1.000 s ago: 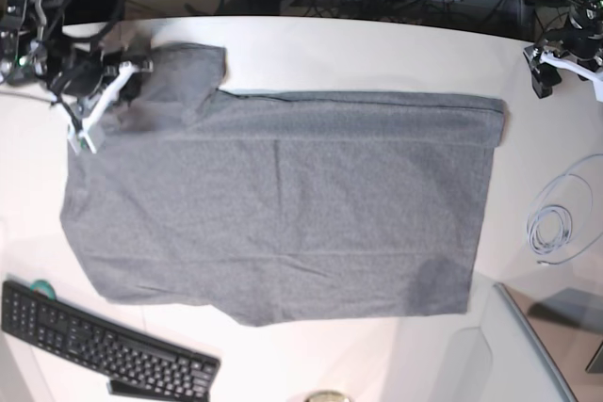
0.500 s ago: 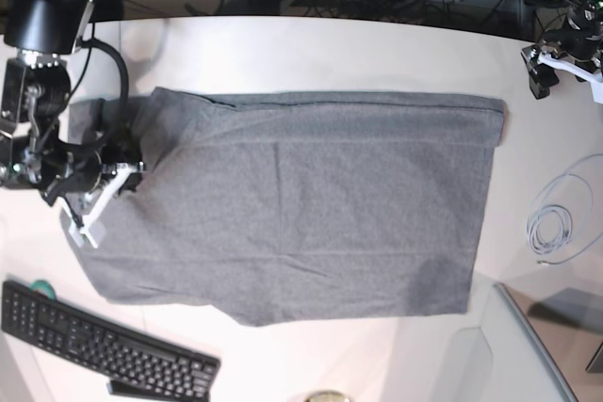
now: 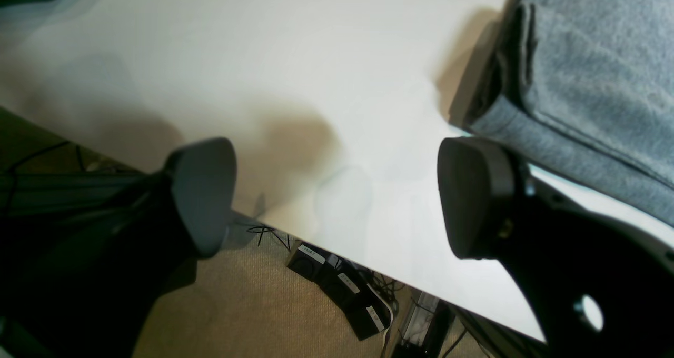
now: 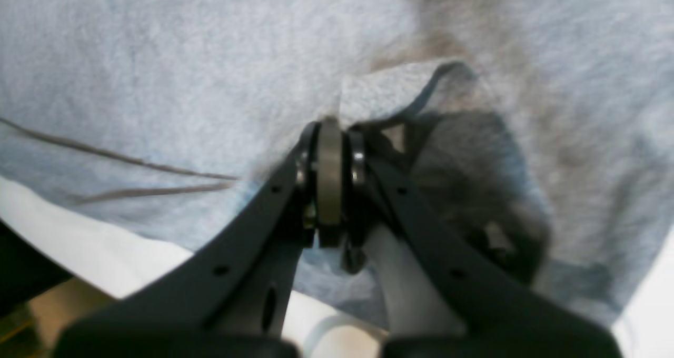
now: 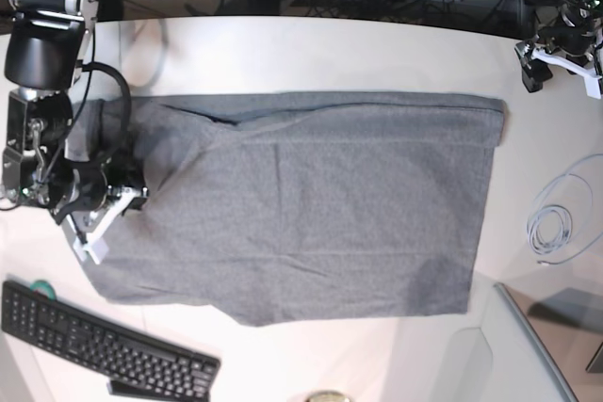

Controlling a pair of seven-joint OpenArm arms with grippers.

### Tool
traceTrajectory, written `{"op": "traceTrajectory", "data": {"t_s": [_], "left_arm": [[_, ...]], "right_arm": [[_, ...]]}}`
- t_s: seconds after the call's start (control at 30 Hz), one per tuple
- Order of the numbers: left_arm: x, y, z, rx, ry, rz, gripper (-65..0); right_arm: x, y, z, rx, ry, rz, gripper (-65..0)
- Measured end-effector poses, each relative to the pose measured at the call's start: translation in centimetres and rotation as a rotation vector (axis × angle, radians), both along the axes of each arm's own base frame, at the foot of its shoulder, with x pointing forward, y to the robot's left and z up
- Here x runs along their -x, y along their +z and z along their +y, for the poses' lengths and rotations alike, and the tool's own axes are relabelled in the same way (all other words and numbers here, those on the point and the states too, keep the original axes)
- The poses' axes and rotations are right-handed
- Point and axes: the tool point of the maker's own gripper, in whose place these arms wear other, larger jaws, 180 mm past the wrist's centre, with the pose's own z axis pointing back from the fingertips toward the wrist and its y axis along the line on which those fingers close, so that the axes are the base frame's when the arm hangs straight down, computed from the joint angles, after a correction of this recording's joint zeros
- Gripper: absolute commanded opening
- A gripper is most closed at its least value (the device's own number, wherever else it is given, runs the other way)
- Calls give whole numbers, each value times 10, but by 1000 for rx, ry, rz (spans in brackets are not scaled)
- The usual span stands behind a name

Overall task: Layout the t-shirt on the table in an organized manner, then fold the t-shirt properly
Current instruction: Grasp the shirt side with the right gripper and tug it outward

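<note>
I am pinching a fold of the t-shirt (image 5: 301,200), spread mid-frame on the table (image 5: 311,54), with my right gripper (image 4: 330,137) clamped tight at its left edge. My left gripper (image 3: 337,195) is hanging wide apart, empty, at the upper right. Dragging this single pinch could bunch the sleeve.

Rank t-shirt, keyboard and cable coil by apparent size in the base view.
1. t-shirt, by far the largest.
2. keyboard, partly cut off by the frame.
3. cable coil, smallest.

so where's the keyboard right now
In the base view the black keyboard sits at the bottom left corner of the table, just below the lower left edge of the grey t-shirt.
</note>
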Motion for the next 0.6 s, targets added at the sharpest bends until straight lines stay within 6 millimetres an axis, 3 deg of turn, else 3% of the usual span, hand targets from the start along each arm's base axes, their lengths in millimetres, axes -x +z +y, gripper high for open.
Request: {"op": "traceTrajectory", "data": {"t_s": [0.13, 0.3, 0.4, 0.5, 0.6], "left_arm": [[0, 0, 0, 0, 0, 0, -77], [0, 0, 0, -1, 0, 1, -77], [3, -1, 0, 2, 0, 5, -77], [7, -2, 0, 0, 0, 14, -77], [6, -1, 1, -1, 1, 12, -77]], "right_arm": [[-11, 6, 16, -13, 31, -39, -618], [-19, 1, 11, -25, -9, -62, -366], [-33, 5, -2, -21, -138, -100, -269], [-37, 8, -17, 8, -201, -119, -276], [-24, 29, -33, 78, -194, -180, -284]]}}
